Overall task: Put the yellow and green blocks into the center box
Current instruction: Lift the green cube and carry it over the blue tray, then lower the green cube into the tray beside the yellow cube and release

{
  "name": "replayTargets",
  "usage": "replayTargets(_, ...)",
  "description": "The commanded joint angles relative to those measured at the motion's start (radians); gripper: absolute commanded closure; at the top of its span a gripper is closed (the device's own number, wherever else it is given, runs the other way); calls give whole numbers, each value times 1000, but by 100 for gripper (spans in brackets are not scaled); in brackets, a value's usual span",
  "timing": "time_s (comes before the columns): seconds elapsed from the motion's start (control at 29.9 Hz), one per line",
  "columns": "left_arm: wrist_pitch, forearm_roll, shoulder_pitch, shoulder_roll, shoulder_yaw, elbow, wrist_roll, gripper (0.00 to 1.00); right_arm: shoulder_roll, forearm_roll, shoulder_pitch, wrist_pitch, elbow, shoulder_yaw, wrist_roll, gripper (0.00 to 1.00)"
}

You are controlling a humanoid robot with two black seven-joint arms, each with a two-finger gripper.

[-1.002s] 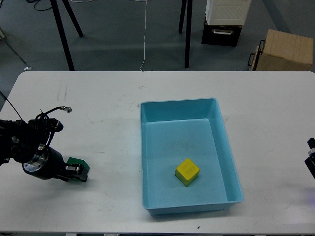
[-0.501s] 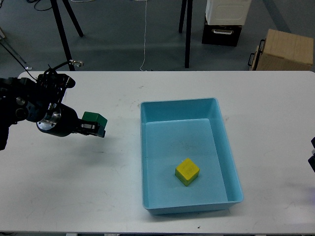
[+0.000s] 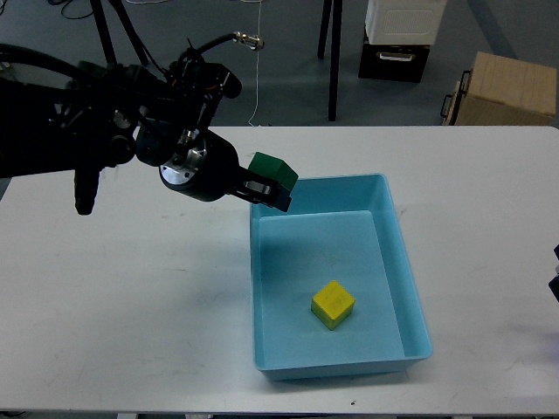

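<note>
My left gripper [image 3: 269, 185] is shut on a green block [image 3: 272, 173] and holds it in the air above the far-left corner of the light blue box [image 3: 410, 288], just over its left wall. A yellow block [image 3: 332, 305] lies tilted on the box floor, toward its front. My left arm reaches in from the left across the table. Only a small dark piece of my right arm [image 3: 554, 271] shows at the right edge; its gripper is out of view.
The white table [image 3: 140, 305] carries only the box. Behind the table stand black stand legs [image 3: 330, 61], a black and white case [image 3: 397, 39] and a wooden crate [image 3: 502, 87] on the floor.
My left gripper has lifted the green block off the table at the front left and carried it up and right, to the box's left wall. The yellow block has not moved.
</note>
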Motion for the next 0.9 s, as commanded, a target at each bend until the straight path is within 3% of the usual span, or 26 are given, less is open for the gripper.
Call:
replayTargets(0.0, 0, 0, 5, -97, 22, 1, 1, 100, -1, 0, -7, 0, 0, 0, 0, 0)
replayTargets(0.13, 0, 0, 4, -200, 23, 26, 1, 100, -2, 0, -10, 0, 0, 3, 0, 0)
replayTargets(0.23, 0, 0, 10, -293, 31, 66, -2, 88, -10, -2, -15, 0, 0, 20, 0, 0)
replayTargets(0.37, 0, 0, 27, -356, 37, 110, -7, 68, -12, 0, -16, 0, 0, 29, 0, 0)
replayTargets(0.43, 0, -2, 28, -356, 49, 138, -7, 38, -12, 0, -19, 0, 0, 31, 0, 0)
replayTargets(0.57, 0, -14, 33, -356, 56, 146, -8, 22, -12, 0, -22, 0, 0, 32, 0, 0)
replayTargets(0.87, 0, -20, 36, -356, 59, 150, -17, 15, -12, -2, -22, 0, -5, 34, 0, 0)
